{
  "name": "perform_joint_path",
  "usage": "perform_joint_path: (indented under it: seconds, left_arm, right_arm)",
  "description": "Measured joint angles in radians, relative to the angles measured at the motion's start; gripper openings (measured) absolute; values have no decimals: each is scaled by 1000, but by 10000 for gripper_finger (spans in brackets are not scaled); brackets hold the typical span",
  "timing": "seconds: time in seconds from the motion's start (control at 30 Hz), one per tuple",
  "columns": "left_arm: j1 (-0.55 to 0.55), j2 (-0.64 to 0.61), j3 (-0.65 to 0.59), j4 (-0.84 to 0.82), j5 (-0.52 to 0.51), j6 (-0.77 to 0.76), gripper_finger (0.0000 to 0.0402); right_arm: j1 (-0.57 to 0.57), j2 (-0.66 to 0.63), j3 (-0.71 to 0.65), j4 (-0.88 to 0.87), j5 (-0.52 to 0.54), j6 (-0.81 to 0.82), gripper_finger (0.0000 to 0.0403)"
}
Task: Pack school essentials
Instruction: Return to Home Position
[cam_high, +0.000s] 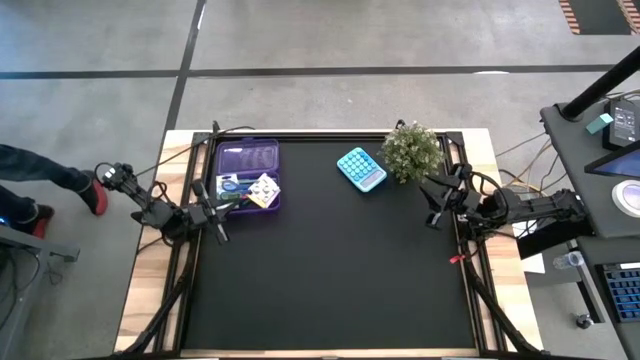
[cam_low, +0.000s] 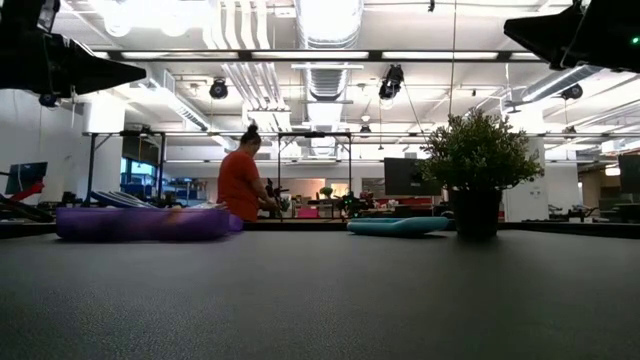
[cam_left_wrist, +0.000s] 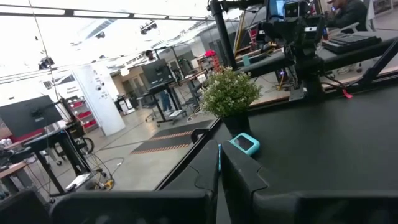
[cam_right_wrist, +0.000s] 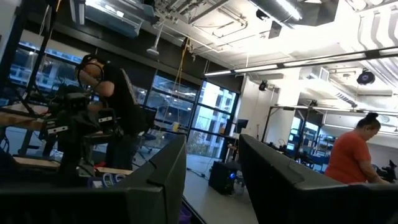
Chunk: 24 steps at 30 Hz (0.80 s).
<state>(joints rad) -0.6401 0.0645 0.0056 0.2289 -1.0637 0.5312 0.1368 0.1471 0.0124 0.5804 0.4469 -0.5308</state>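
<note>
- The translucent purple plastic case lies open on the black worktop, close to its far left corner.
- In the half of the case nearer the worktop's middle lie the blue-handled scissors. Just beside them is the pale paper square. The other small stationery packed there is too small to tell apart.
- The left gripper hangs at the worktop's left edge, just beside the case's near left corner. It is apart from everything inside the case, and the scissors are the packed thing closest to it.
- In the left wrist view its two dark fingers stand together with only a thin slit between them, and they hold nothing.
- The right gripper hangs at the worktop's right edge, well apart from the case and its contents, with most of the worktop's width between them.
- Its fingers stand partly open, with nothing between them.
- A light blue keypad calculator lies flat near the far edge, between the case and the small leafy potted plant.
- The plant stands upright near the far right corner, close to the right gripper.
- In the low view both arms show only at the upper corners, raised above the worktop. A person in an orange shirt stands in the room beyond.
</note>
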Motion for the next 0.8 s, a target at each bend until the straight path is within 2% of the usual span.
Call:
perform_joint_path:
  seconds: [0.3,0.4,0.5,0.63,0.73,0.8]
  left_arm:
    - [0,0,-1,0,0,0,0]
    - [0,-1,-1,0,0,0,0]
    - [0,1,-1,0,0,0,0]
    - [0,3,-1,1,2,0,0]
    - [0,3,-2,1,2,0,0]
    - [0,4,-2,1,2,0,0]
  right_arm:
    - [0,0,0,-1,0,-13,137]
    - [0,3,0,-5,0,103,137]
    - [0,-6,0,-121,-17,182,137]
    - [0,-60,-1,-328,-114,253,137]
    - [0,-101,-1,-424,-193,270,137]
    - [-1,-124,-1,-463,-200,274,137]
